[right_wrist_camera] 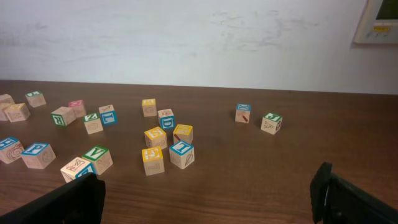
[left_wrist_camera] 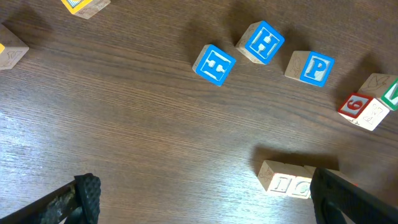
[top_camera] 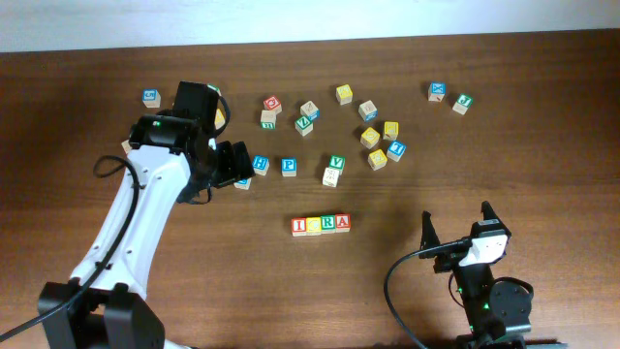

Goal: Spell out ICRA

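Overhead: ICRA row [top_camera: 321, 225] lies mid-table [top_camera: 542, 116], below the loose blocks [top_camera: 370, 137]. Left gripper [top_camera: 242, 165] hovers up-left of it, right gripper [top_camera: 456, 229] well apart.
L wrist: jaws wide, nothing btwn; row's end near one finger.
R wrist: jaws wide, empty.

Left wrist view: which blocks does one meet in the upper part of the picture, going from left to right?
Yellow block → first blue block → second blue block → blue P block → red 6 block.
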